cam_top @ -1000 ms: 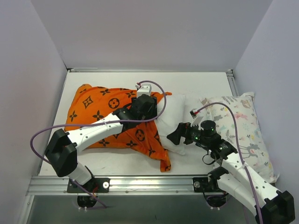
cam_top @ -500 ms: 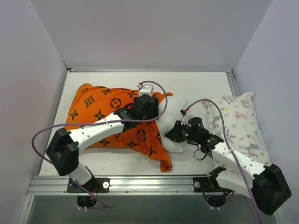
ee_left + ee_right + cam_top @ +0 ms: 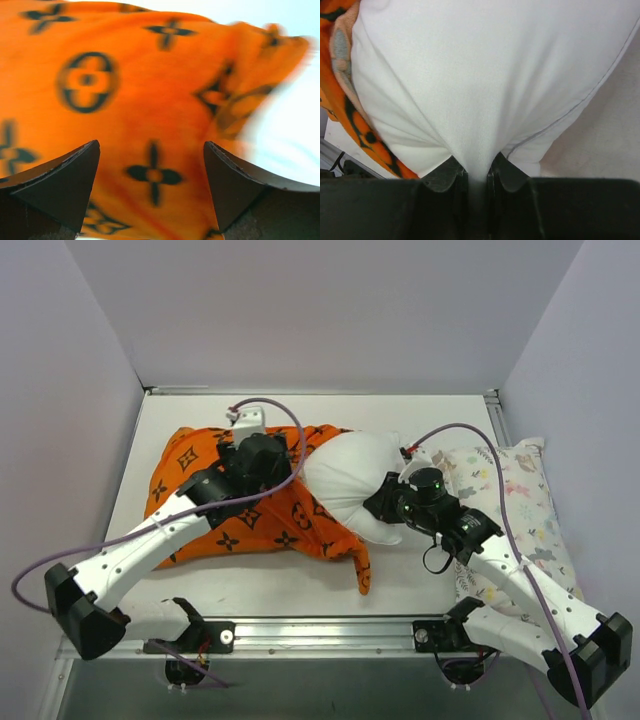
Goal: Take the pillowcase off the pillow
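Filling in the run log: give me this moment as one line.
left claw open over pillowcase | right claw shut on pillow | pillow partly out of pillowcase

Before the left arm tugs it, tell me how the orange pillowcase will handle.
Probably floppy: the pillowcase lies wrinkled, its loose corner trailing in a limp point. Likely light, thin cloth that will bunch rather than slide as one piece. It may drag on the pillow, which the right hand pinches.

My stock: two white-shelled arms (image 3: pixel 140 545), black joint housings (image 3: pixel 255 458), looping purple cables (image 3: pixel 462 426), black wedge gripper fingers (image 3: pixel 60 182).
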Robot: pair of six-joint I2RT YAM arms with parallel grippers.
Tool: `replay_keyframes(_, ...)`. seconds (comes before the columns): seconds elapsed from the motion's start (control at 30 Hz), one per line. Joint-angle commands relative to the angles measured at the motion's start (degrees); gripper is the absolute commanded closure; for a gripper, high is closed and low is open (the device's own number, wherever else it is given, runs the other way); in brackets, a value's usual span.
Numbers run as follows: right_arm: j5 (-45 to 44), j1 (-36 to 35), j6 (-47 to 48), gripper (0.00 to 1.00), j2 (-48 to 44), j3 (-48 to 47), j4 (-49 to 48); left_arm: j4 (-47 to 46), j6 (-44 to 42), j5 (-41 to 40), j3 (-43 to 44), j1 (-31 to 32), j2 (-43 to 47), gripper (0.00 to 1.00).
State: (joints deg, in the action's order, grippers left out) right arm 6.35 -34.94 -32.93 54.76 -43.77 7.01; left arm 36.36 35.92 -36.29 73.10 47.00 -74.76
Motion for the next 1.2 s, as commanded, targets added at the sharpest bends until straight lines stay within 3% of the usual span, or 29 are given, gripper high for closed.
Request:
replay_keyframes(0.0,-4.8,0.4,0.5,1.00,0.5,-3.9,0.9,8.7,1.2,-4.5,-3.7,-5.9,5.4,0.07)
replay_keyframes(0.17,-3.7,0.4,0.7,1.00,3.1,-6.4,1.1,2.9,-1.3,5.5,-8.0,-8.7,8.1,0.06)
replay_keyframes(0.4,-3.8,0.3,1.4,1.00,5.3,-9.7,2.0,-1.5,-2.0,11.2,-12.0,-9.0,8.4,0.06)
replay_keyframes(0.5,-4.1,0.4,1.5,1.00,5.2,-10.6,2.7,-1.0,-1.6,10.9,-12.2,-10.5,6.5,0.28)
replay_keyframes(0.53,-4.8,0.4,1.6,1.00,4.8,-11.5,3.2,-0.8,-1.5,10.7,-12.1,-11.7,6.2,0.51)
replay_keyframes(0.63,-6.2,0.4,2.7,1.00,4.5,-14.8,5.7,0.0,-1.5,8.8,-11.7,-14.9,6.2,0.81)
replay_keyframes(0.67,-7.7,0.7,2.9,1.00,4.5,-15.8,6.7,0.5,-1.6,7.9,-11.1,-15.8,6.3,0.97)
replay_keyframes(0.7,-8.0,0.8,3.1,1.00,4.5,-16.8,8.2,1.4,-2.2,6.9,-9.8,-16.6,6.3,1.00)
replay_keyframes(0.87,-7.2,4.2,3.0,1.00,3.2,-21.3,11.1,3.9,-4.2,-1.9,-5.1,-21.9,5.8,1.00)
replay_keyframes(0.97,-2.2,9.7,2.2,1.00,3.0,-24.2,12.6,4.0,-5.7,-3.9,-2.7,-25.3,4.8,1.00)
replay_keyframes(1.17,-0.2,16.8,1.6,1.00,2.7,-30.2,16.1,3.9,-6.0,-6.2,-0.6,-33.2,2.5,1.00)
